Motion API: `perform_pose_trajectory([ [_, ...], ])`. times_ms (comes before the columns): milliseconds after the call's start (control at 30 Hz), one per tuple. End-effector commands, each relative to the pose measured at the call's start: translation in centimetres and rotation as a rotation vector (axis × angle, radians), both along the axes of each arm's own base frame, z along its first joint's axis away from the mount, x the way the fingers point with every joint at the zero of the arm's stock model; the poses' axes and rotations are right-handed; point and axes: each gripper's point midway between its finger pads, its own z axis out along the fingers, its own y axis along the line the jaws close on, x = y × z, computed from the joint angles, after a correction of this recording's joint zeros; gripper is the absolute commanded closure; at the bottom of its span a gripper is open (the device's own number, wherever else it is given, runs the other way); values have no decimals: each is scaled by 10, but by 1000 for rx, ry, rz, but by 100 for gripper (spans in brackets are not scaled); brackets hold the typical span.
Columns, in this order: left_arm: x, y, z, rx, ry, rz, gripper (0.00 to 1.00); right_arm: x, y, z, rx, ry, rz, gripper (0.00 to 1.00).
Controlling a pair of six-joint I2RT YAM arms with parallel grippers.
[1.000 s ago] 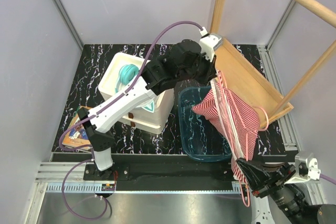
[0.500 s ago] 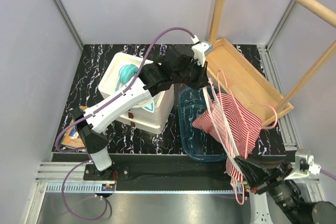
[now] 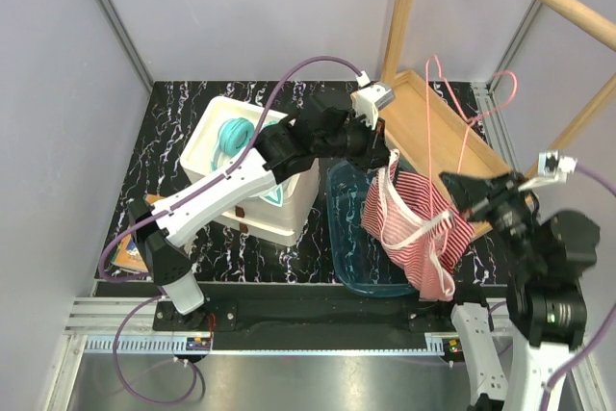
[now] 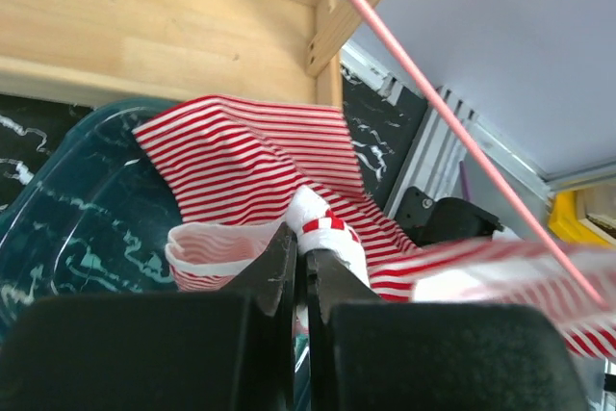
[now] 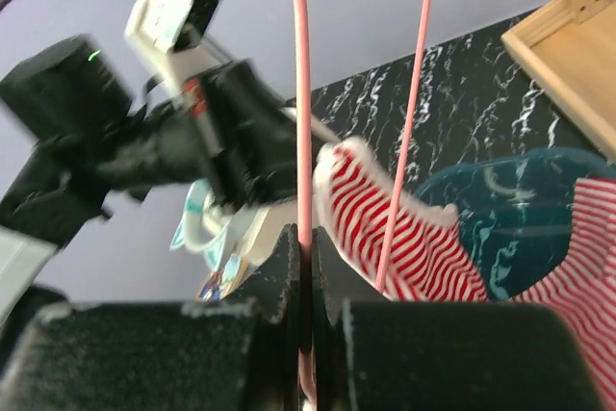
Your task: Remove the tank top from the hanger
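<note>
Red-and-white striped tank top (image 3: 409, 223); pink hanger (image 5: 303, 93); seemingly teal tub (image 3: 339, 228).

Left wrist view: the tank top (image 4: 260, 156) blurs toward the right edge; the hanger (image 4: 423, 84) wire leaves the frame at both ends. Right wrist view: the hanger's upper end is cut off at the top, and the left arm (image 5: 106, 151) is smeared. Top view: the tank top hides the right side of the blue tub (image 3: 345, 238).

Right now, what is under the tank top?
The blue tub lies under the tank top; its left wall and part of its floor show. Its right side, and anything lying there, is covered by the cloth.
</note>
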Motion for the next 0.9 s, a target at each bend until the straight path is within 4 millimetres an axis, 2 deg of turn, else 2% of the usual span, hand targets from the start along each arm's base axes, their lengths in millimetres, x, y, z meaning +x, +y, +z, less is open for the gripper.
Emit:
perform_pose_trajectory([
  [0,-11,-9,55,-152,-64,-75,100,60,-23,37,-28,-163,-116,100],
  [33,-11,-10,52,-148,-58,-79,100,68,-26,38,-23,-161,-130,100],
  [67,-12,-10,50,-146,-56,-83,100,84,-29,33,-12,-128,-143,100],
  [100,-13,-10,47,-142,-50,-86,100,91,-34,37,-2,-125,-170,100],
  [167,-14,-9,32,-116,-26,-86,100,106,-39,37,26,-87,-197,100],
  [200,-16,-8,29,-116,-15,-89,100,111,-47,40,39,-89,-248,100],
  [233,-18,-6,14,-95,10,-90,100,114,-52,42,54,-86,-275,100],
  [300,-25,-8,13,-126,44,-112,100,121,-59,47,58,-110,-311,100],
  [333,-31,-7,3,-124,75,-127,100,123,-58,49,55,-128,-307,100],
  [367,-35,-11,7,-158,78,-152,100,126,-56,44,53,-131,-291,100],
  [400,-46,-12,8,-178,113,-197,100,123,-45,61,44,-228,-226,100],
  [433,-49,-13,7,-189,122,-211,100,122,-38,66,33,-285,-179,100],
  [467,-50,-13,7,-191,127,-216,100,123,-33,57,35,-319,-146,100],
  [500,-49,-13,6,-189,129,-208,100,118,-29,71,53,-403,-120,100],
  [567,-48,-9,8,-187,113,-188,100,122,-30,68,99,-363,-121,100],
  [600,-44,-7,7,-179,99,-169,100,128,-33,54,120,-278,-144,100],
  [667,-44,-1,9,-174,85,-151,100,129,-39,48,154,-190,-183,100],
  [700,-41,1,10,-170,73,-131,100,131,-42,39,160,-144,-209,100],
  [833,-38,9,9,-154,58,-94,100,117,-54,48,157,-182,-288,100],
  [867,-39,10,9,-153,59,-92,100,112,-57,57,149,-201,-307,100],
])
